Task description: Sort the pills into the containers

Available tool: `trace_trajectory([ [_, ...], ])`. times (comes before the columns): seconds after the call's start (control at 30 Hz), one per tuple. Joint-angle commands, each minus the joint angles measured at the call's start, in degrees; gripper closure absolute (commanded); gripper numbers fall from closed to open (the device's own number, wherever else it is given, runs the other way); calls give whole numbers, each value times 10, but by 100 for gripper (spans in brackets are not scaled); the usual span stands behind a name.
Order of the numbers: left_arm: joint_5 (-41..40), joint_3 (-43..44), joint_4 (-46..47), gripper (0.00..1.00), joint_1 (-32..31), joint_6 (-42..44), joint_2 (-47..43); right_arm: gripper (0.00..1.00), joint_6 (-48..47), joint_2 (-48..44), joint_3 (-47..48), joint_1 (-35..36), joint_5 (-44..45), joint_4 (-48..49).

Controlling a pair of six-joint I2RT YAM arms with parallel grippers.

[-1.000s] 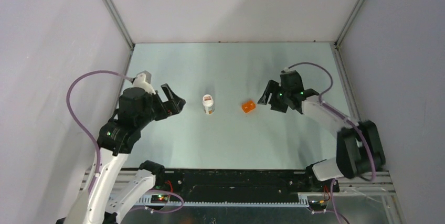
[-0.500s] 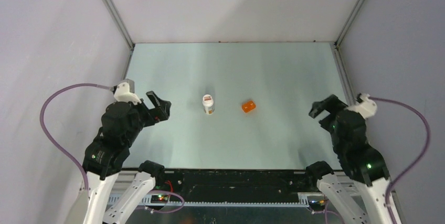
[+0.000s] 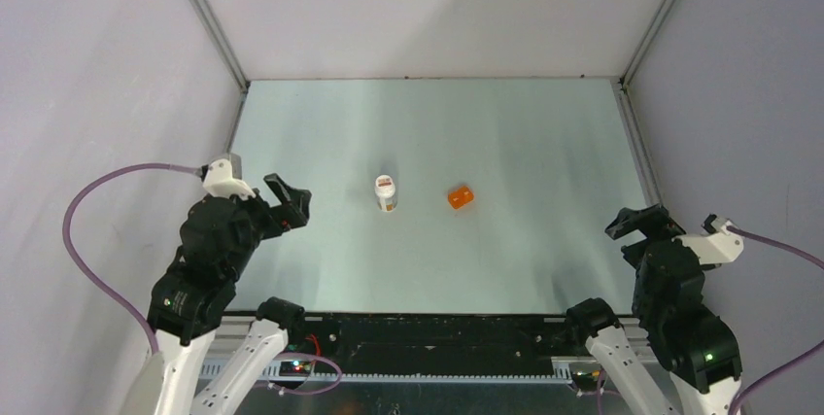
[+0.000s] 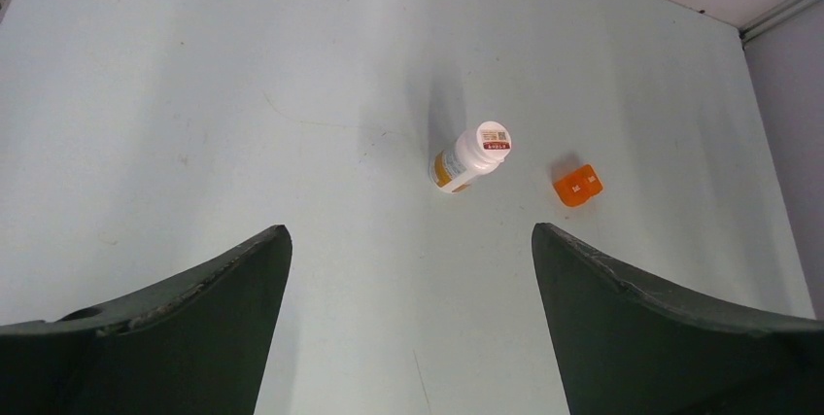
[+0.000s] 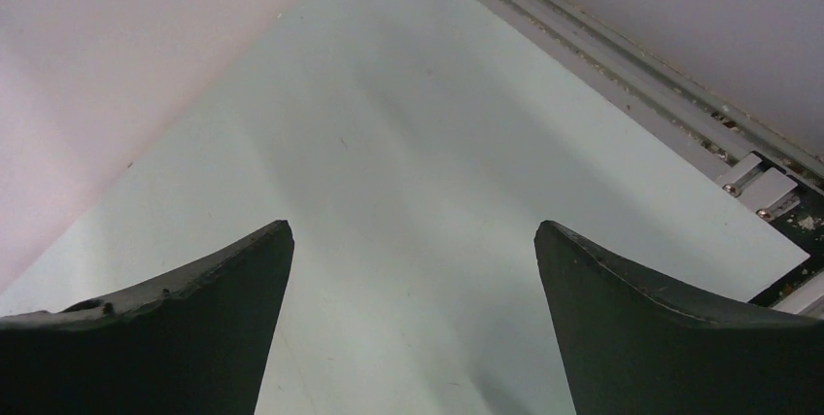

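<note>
A white pill bottle (image 3: 387,192) with a white cap and red-marked label stands upright mid-table; the left wrist view shows this bottle (image 4: 469,157) ahead of the fingers. An orange boxy cup (image 3: 460,197) sits just right of it, and the cup (image 4: 577,186) shows there too. No loose pills show in any view. My left gripper (image 3: 290,205) hovers open to the left of the bottle, well apart from it, its jaws (image 4: 410,230) wide and empty. My right gripper (image 3: 638,229) is open near the right front corner, far from the cup, with only bare table between its fingers (image 5: 412,225).
Pale walls enclose the table on three sides, with metal rails (image 3: 632,133) along the side edges. In the right wrist view a rail (image 5: 622,65) and a small bracket (image 5: 768,190) run along the table's edge. A black bar (image 3: 428,332) marks the near edge.
My right arm has drawn back from beside the orange cup to the right front corner, and its jaws have opened wide. My left arm has retreated slightly towards the near left.
</note>
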Motion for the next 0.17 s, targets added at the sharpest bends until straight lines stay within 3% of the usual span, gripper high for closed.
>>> trace_trajectory([
  [0.0,-9,4,12,1,3,13,-5,1,16,8,15,-1,32,-1],
  [0.13,-15,8,4,1,3,15,0,0,21,16,15,-1,19,8],
])
